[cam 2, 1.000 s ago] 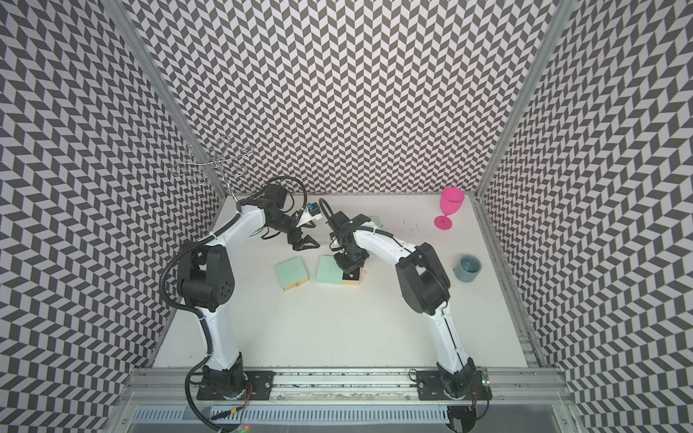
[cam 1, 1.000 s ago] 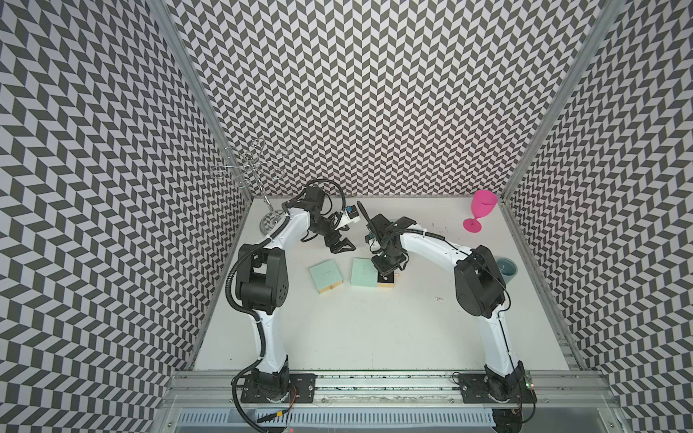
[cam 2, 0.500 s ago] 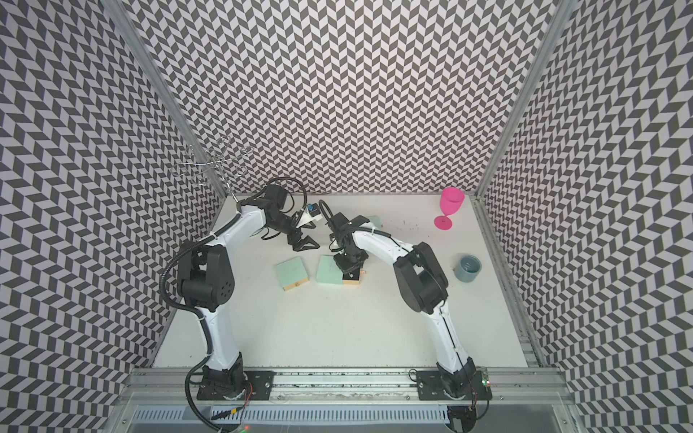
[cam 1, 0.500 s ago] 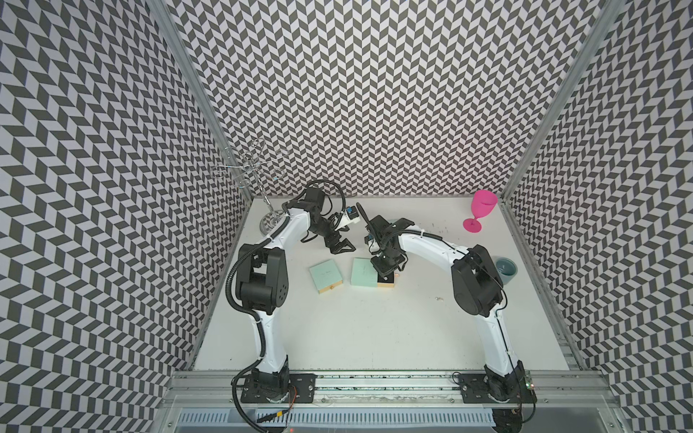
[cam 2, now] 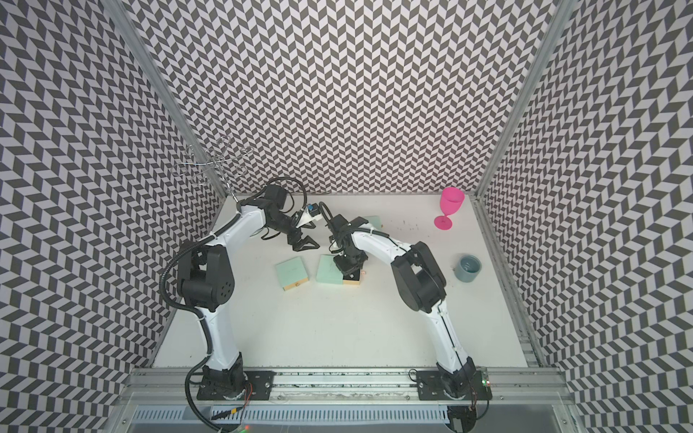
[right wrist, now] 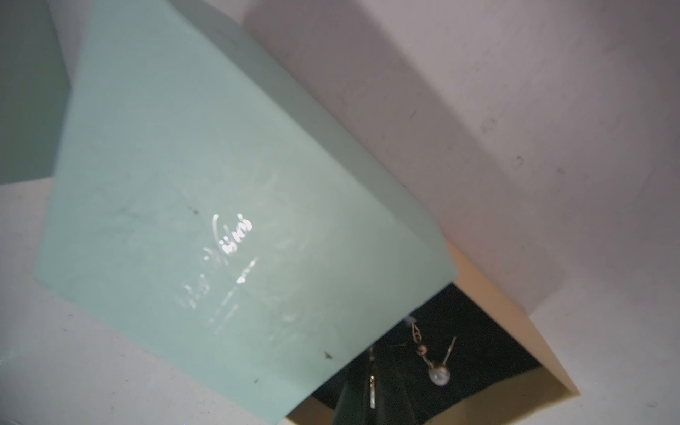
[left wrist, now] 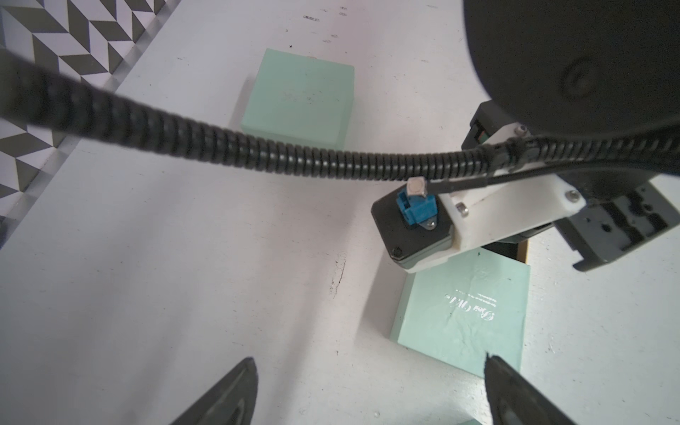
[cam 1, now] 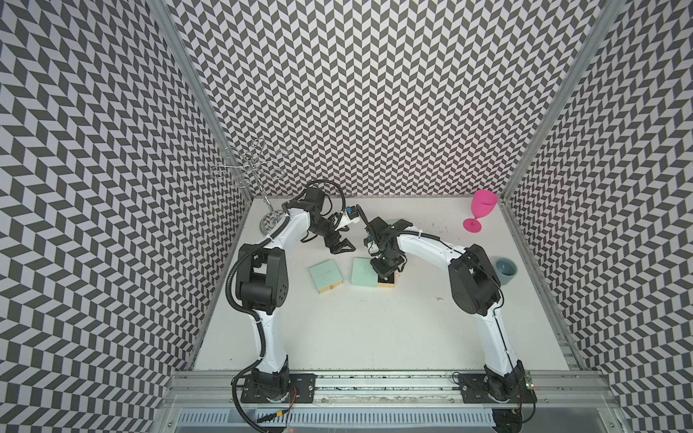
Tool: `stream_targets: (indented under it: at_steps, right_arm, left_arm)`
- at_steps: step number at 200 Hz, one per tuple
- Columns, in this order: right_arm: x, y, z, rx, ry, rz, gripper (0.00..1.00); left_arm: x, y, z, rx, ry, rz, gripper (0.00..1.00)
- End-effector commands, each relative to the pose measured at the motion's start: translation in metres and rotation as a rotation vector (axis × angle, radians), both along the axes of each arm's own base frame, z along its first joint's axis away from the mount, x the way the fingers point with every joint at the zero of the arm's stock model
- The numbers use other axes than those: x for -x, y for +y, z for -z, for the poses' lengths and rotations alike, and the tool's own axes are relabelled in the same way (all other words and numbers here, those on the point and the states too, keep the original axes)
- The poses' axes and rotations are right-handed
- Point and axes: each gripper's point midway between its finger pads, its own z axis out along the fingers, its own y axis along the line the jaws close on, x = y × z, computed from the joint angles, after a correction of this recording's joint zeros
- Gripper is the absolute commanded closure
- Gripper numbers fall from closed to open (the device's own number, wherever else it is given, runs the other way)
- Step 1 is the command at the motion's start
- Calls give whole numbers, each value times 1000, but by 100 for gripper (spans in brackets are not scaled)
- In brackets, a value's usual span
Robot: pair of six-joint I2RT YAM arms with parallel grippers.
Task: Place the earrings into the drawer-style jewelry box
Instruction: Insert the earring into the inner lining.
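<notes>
Right hand point(cam 2: 350, 273) above open drawer point(cam 2: 354, 282)

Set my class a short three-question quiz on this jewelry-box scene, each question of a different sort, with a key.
1. True or false: the left gripper stands open with nothing between its fingers.
2. Choose one. The right gripper has its tips at:
A. the pink goblet
B. the pulled-out drawer of a mint-green jewelry box
C. the blue-grey cup
3. Fill the gap: in the right wrist view, a drop earring shows against the drawer's ___ lining.

Key: 1 true; 2 B; 3 black.
</notes>
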Motion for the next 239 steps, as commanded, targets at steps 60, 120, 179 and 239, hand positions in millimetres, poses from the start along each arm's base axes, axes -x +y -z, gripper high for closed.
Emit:
stream_targets:
  at_steps: [60,120,179,239]
  right_arm:
    - [11,1,17,8,37,-41,93]
    - [15,-2,27,22,60,-46,94]
    - [-8,0,-2,28,-53,-19,92]
    - [-10,-5,-36,19,-111,15,90]
  left_arm:
    - [2,2,3,2,0,18,3]
    - [2,1,4,-1,0,22,3]
    - [-1,2,1,1,-14,21,4]
    - [0,3,0,-1,-18,23,3]
